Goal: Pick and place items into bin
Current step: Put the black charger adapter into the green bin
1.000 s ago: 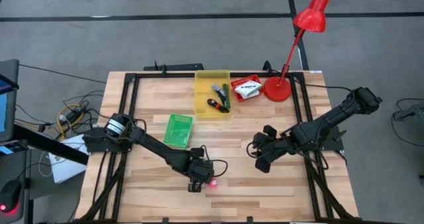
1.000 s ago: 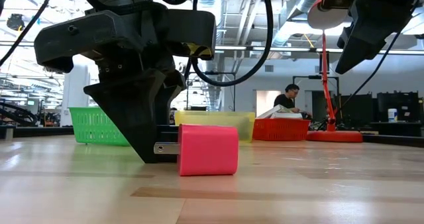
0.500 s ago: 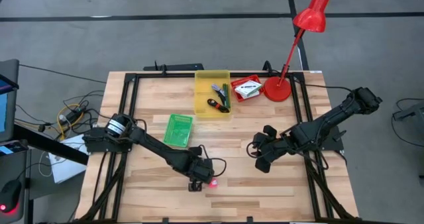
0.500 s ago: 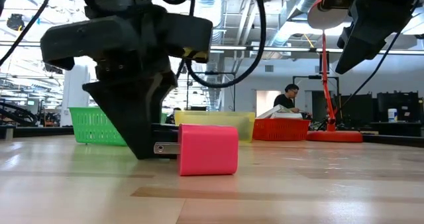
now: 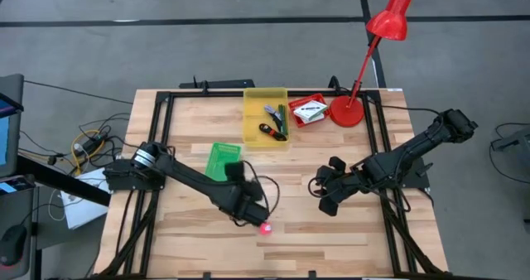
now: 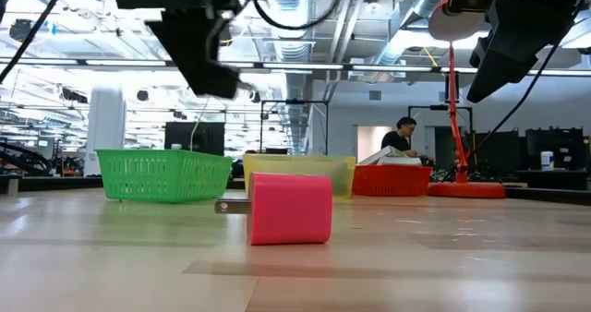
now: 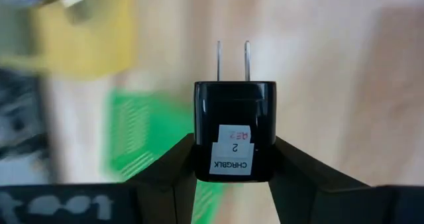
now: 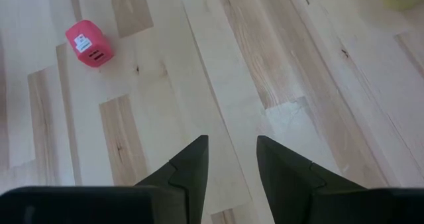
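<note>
A black plug adapter, two metal prongs pointing away from the wrist and a white label reading "CHRGBLK 2" facing the camera, was clamped between the two fingers of the left hand. In the high view the left hand hung above the worktop, lifted clear of it, as the low view confirmed, where only the arm's dark underside showed near the top. A red-pink plug adapter lay on the wood just beside and below that hand (prongs level, pointing toward the green basket), also visible as a small bright spot from above. The green basket stood close behind the left hand, partly covered by the arm. Farther off sat the yellow bin, holding a plier-like tool and other small items, and next to it a red tray with a white packet. A red desk lamp stood at that corner. The right hand waited well apart on the other side, above bare wood, its fingers spread narrowly and empty.
</note>
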Motion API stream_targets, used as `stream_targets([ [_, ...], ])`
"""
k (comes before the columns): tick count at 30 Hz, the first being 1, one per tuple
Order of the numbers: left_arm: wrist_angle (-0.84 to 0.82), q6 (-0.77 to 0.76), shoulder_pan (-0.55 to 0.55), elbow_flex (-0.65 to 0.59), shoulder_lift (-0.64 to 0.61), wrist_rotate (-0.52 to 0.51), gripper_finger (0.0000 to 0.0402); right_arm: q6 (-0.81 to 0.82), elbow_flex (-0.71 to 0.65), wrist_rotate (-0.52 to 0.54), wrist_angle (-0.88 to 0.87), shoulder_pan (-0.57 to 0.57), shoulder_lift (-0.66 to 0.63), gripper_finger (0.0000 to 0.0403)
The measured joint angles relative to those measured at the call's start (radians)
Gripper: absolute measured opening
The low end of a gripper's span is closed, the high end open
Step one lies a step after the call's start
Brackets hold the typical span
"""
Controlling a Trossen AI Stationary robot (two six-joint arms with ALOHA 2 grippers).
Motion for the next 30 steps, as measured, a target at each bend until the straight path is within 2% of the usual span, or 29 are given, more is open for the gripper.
stream_targets([
  [3, -0.184, -0.06, 0.002, 0.045, -0.001, -0.073, 0.0132, 0.0, 0.0, 0.0, 0.0, 0.0, 0.0, 0.0123],
  [5, -0.187, -0.054, 0.009, 0.046, -0.006, -0.1, 0.0132, 0.0, 0.0, 0.0, 0.0, 0.0, 0.0, 0.0123],
  [8, -0.184, -0.007, 0.02, 0.039, -0.022, -0.07, 0.0132, 0.0, 0.0, 0.0, 0.003, 0.0, 0.0, 0.0123],
  [10, -0.183, 0.002, 0.034, 0.032, -0.026, -0.094, 0.0136, 0.0, 0.0, 0.0, 0.004, 0.0, 0.0, 0.0123],
  [14, -0.183, 0.029, 0.074, -0.023, -0.03, -0.101, 0.0147, 0.0, 0.0, 0.0, 0.011, 0.0, 0.0, 0.0123],
  [22, -0.182, 0.061, 0.186, -0.186, -0.032, -0.099, 0.0134, 0.0, 0.0, 0.0, 0.011, 0.0, 0.0, 0.0123],
  [30, -0.182, 0.068, 0.251, -0.331, -0.032, -0.097, 0.0168, -0.001, 0.0, 0.0, 0.011, 0.0, 0.0, 0.0123],
])
